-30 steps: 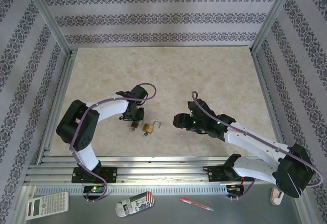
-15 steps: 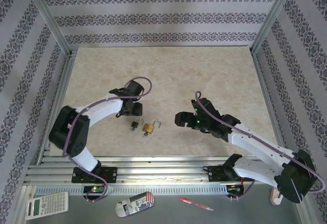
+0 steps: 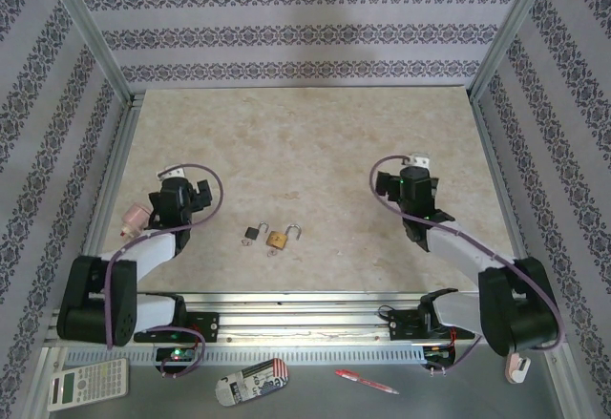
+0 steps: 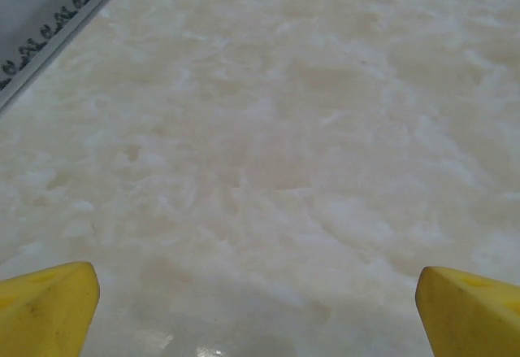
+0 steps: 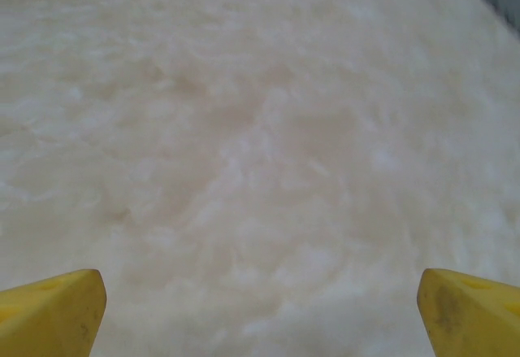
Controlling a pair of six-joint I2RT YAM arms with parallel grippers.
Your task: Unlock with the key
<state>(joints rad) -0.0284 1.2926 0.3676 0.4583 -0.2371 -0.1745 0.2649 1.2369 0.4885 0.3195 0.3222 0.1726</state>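
Two robot arms hover over a pale, marble-patterned counter (image 3: 315, 142) inside a booth with patterned wallpaper. Between them, toward the near edge, lies a brass padlock (image 3: 278, 240) with its silver shackle (image 3: 292, 229) swung open. The key (image 3: 272, 251), a tiny silvery sliver, sits at the padlock's near edge, touching or just beside the body; the overhead view is too coarse to show whether it is seated in the lock. A small black blocky object (image 3: 252, 234) rests on the counter just left of the padlock, close to it but apart.

The left pincer (image 3: 179, 186) is well to the left of the padlock, near the counter's left rail, with its jaws spread wide and nothing between them. In the left wrist view its yellow fingertips (image 4: 47, 308) sit at opposite lower corners of the frame, with bare counter between them and the booth's edge rail at upper left. The right pincer (image 3: 404, 181) is well to the right of the padlock, also spread wide and empty. Its yellow fingertips (image 5: 50, 312) likewise sit at the lower corners of the right wrist view, over bare counter.

A pinkish object (image 3: 136, 214) lies at the left rail beside the left arm. On the grey ledge in front of the arm bases lie a calculator (image 3: 88, 383), a patterned tin or pouch (image 3: 251, 381) and a red pen (image 3: 366, 381).
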